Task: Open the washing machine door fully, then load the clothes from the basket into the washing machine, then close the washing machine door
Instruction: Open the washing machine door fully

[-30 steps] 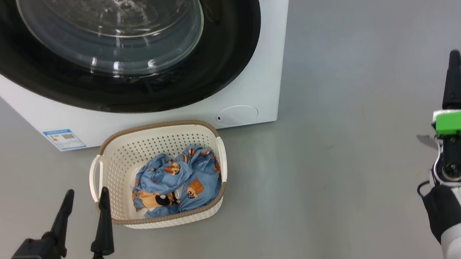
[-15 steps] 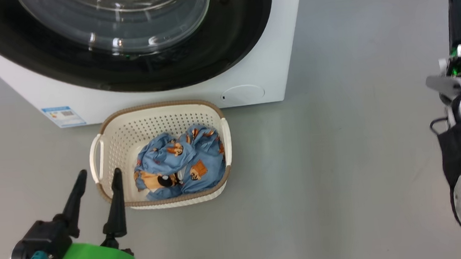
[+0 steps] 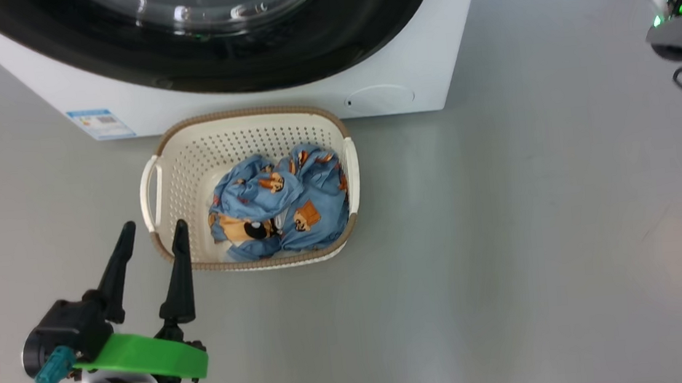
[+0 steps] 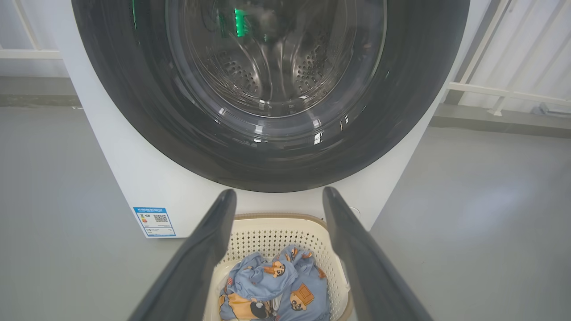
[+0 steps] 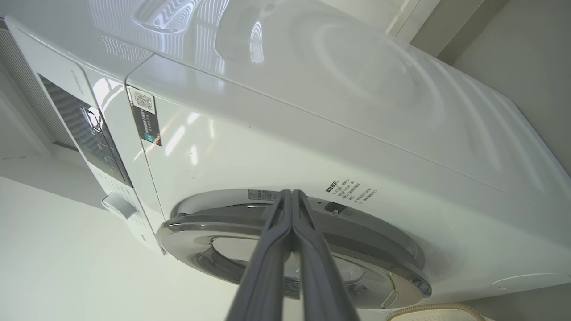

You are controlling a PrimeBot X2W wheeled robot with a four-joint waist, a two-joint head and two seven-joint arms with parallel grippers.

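The washing machine stands on the grey floor, its white front facing the robot. In the right wrist view its control panel and a white knob show at the left.

The washing machine door stands slightly ajar. In the left wrist view the steel perforated drum shows through the glass bowl inside the glossy black ring.

The basket sits on the floor just in front of the machine, below the door. Its brown rim is close to the white lower panel, with one handle at each side.

The clothes lie bunched inside the basket — light blue fabric with orange-brown figures, heaped toward the near right.

The left gripper is released and empty, with its fingers spread. It is just beside the near left corner of the basket, and in the head view its right finger overlaps the rim there. In the left wrist view the fingers frame the basket and the lower part of the door.

The right gripper is clenched, finger against finger, with nothing between them. Its tips point at the upper edge of the door — whether they touch it cannot be told.

A small blue label sits on the lower left of the front, and a round white flap on the lower right.
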